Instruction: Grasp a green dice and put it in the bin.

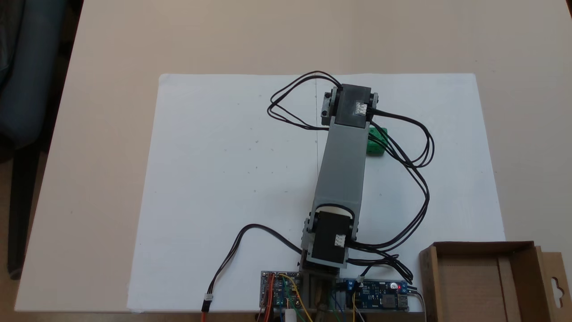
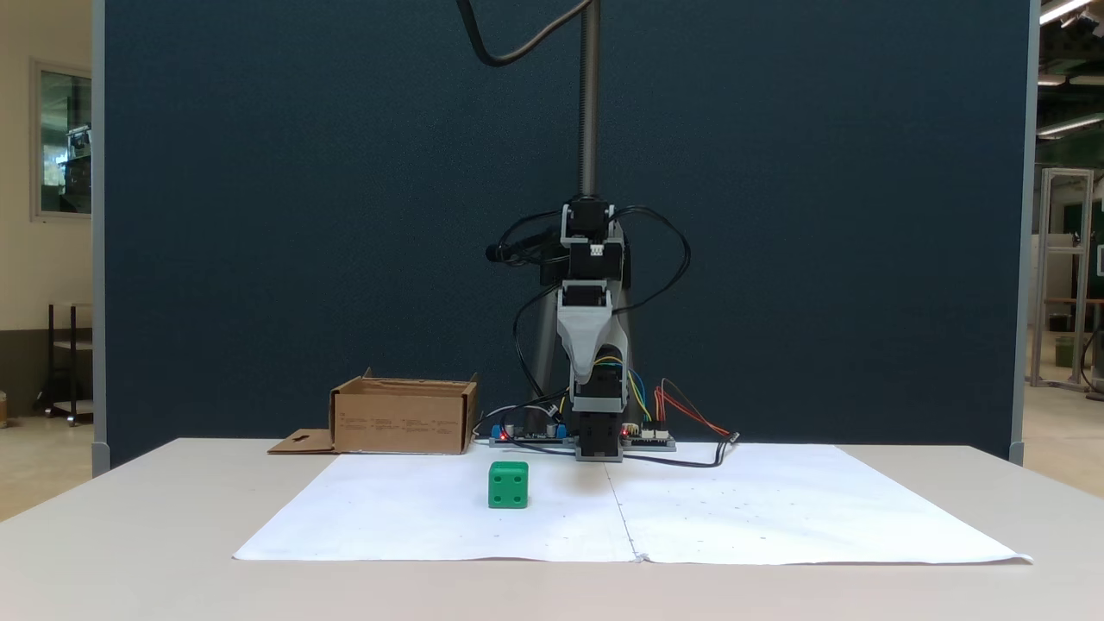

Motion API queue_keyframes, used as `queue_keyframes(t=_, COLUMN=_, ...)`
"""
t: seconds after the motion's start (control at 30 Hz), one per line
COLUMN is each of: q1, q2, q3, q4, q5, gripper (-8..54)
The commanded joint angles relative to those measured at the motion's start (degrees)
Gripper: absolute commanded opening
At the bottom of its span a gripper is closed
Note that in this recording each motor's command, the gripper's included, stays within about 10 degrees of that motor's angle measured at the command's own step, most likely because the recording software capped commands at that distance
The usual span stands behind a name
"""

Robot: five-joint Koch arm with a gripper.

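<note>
Though seen head-on in a fixed view, shows just one pale grey tip on the gripper [image 2: 587, 373], so cannot tell whether the jaws are apart or together. Points downward, raised well above the table [image 2: 129, 517], holding nothing visible. Hangs from the grey and black arm [image 1: 342, 170], stretched out over the white paper sheet [image 1: 223, 179] with black cables [image 1: 420, 147] looping beside it.

Lower and to the left in that head-on view, well apart from the tip: the green dice [image 2: 508, 485], resting upright on the sheet, pips facing the camera. From above, peeks out just right of the arm's grey link, partly covered by it and the cables.

Farther out, the bin [image 1: 482, 245], a brown cardboard box standing on the sheet's corner by the arm's base, flap [image 1: 556, 281] with its cutout folded outward. Alongside the base, two circuit boards [image 1: 380, 295] with small lights. Behind everything, a dark blue partition [image 2: 259, 216].
</note>
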Motion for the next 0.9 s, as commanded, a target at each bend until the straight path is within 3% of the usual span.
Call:
queue_keyframes(t=0.0, q1=2.5, q2=0.4, q3=-3.7, q4=-0.8, q5=-4.9, gripper=44.1)
queue_keyframes(t=0.53, q1=16.2, q2=-13.4, q3=-16.3, q4=-2.3, q5=-12.0, gripper=43.9)
queue_keyframes(t=0.87, q1=20.8, q2=-16.5, q3=-16.5, q4=-4.2, q5=-20.1, gripper=44.2)
